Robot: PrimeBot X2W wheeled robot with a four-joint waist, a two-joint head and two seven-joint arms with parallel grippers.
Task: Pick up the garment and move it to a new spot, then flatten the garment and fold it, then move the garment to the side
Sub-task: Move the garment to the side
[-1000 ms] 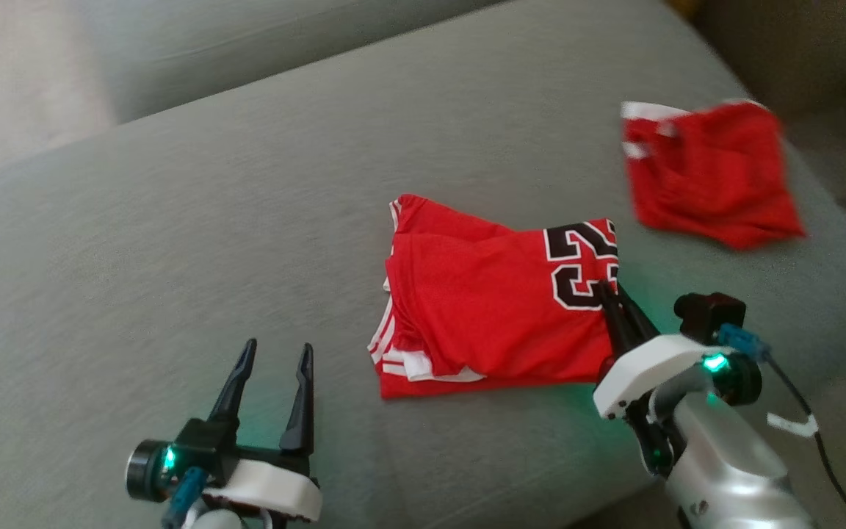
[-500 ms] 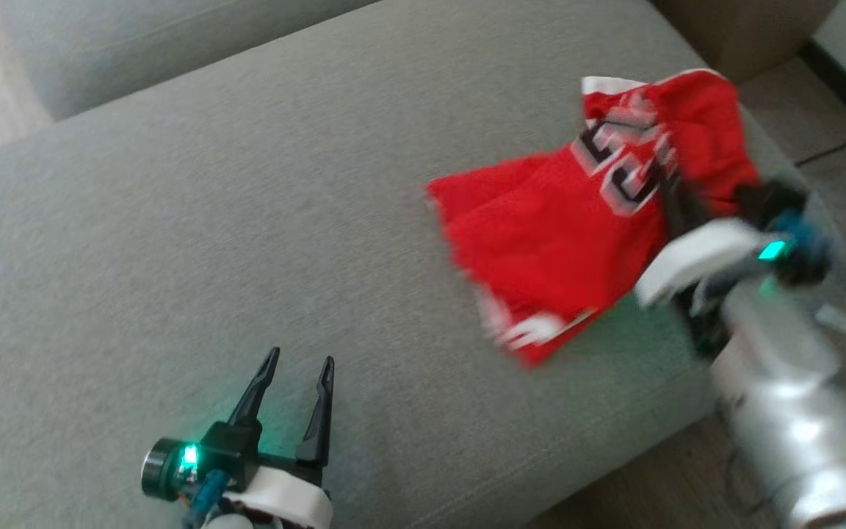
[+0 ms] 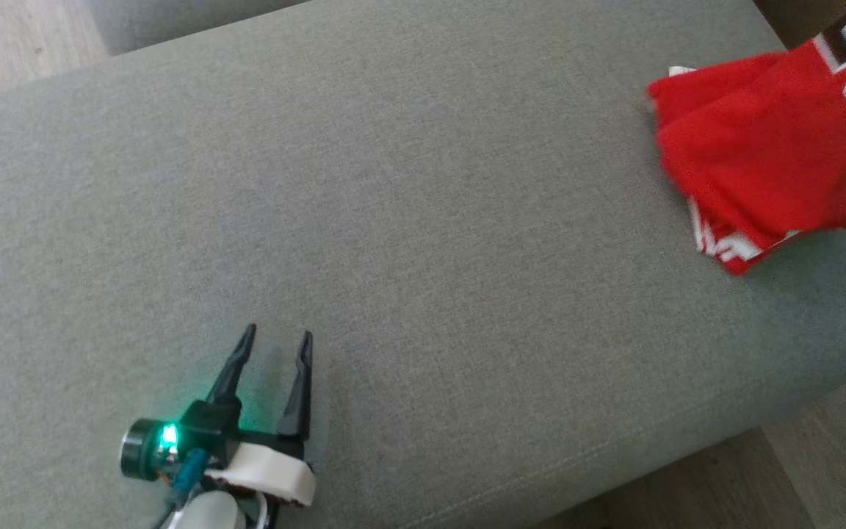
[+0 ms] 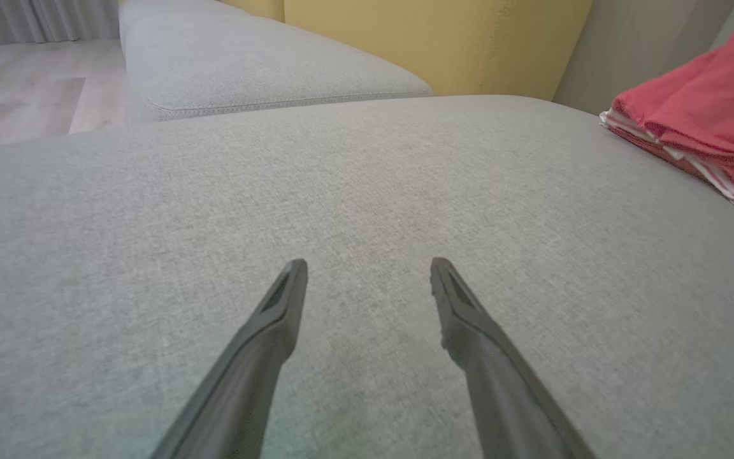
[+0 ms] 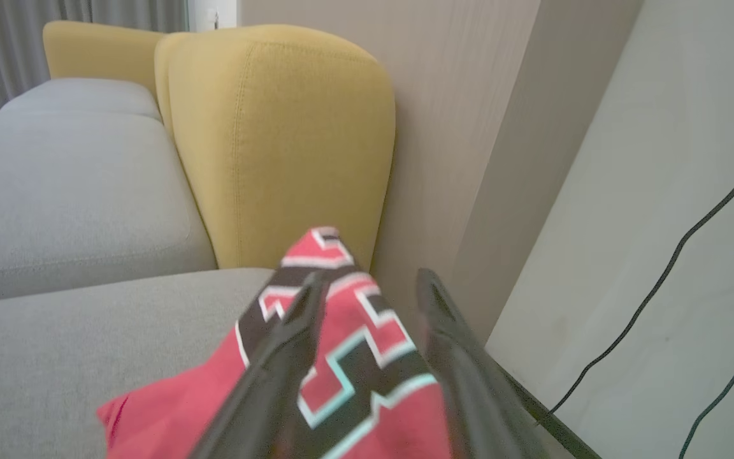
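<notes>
Right gripper [image 5: 367, 280] is releasing the folded red jersey [image 3: 761, 154]; left gripper [image 3: 272, 344] hovers spread above the cushion [image 3: 423, 220].

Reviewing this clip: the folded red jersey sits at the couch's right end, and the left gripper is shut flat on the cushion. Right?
Not quite. The left gripper is open, its fingers spread apart above the grey cushion, as the left wrist view shows. The folded red jersey is indeed at the right end.

Garment [image 3: 761, 169] on cushion's [image 3: 423, 220] right end
</notes>
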